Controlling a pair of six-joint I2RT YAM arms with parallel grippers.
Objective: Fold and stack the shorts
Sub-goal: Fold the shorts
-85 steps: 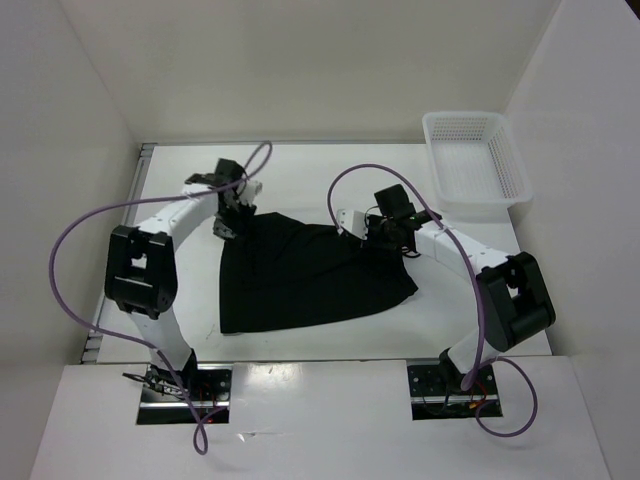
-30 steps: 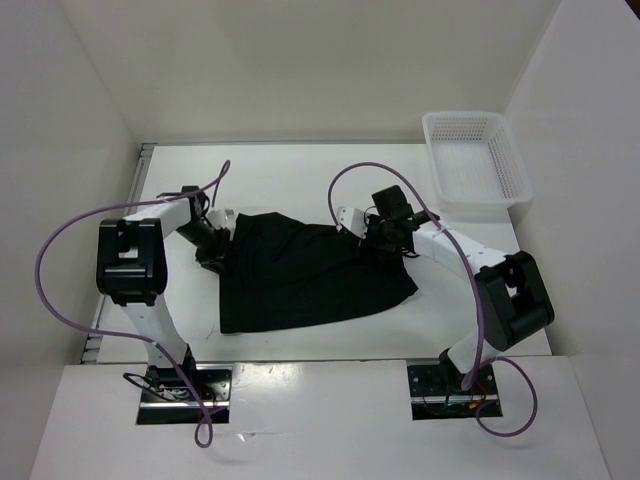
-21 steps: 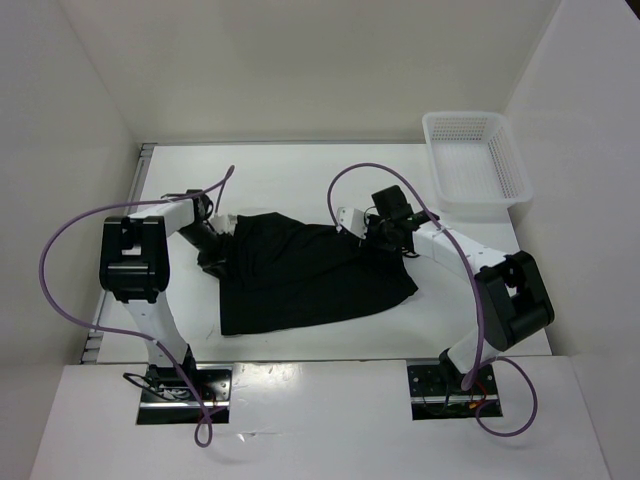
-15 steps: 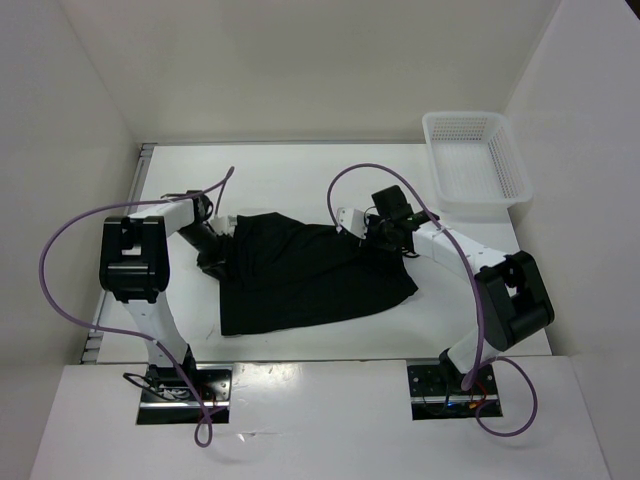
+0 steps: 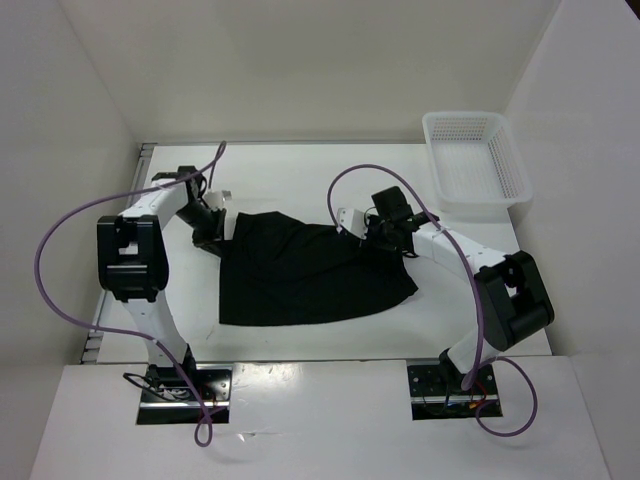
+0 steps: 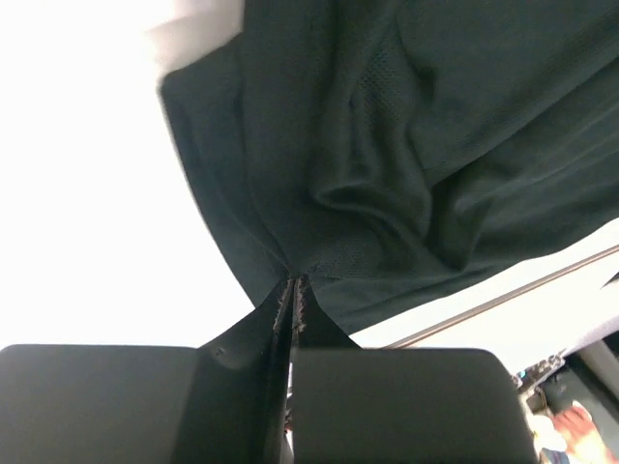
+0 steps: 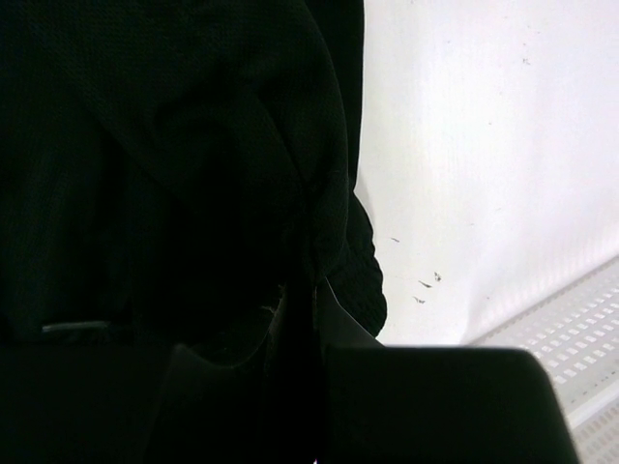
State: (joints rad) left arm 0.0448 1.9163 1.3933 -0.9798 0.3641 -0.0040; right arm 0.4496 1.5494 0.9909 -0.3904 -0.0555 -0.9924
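Has the shorts (image 5: 310, 275) lying spread across the middle of the table (image 5: 300, 175), well apart from the white basket (image 5: 462, 116) at the far right. Pinches the far left corner with the left gripper (image 6: 292, 290), jaws fully shut on a tuck of cloth, and nips the far right edge with the right gripper (image 7: 302, 300), jaws all but together on bunched fabric — likely to open the left gripper and grip again.
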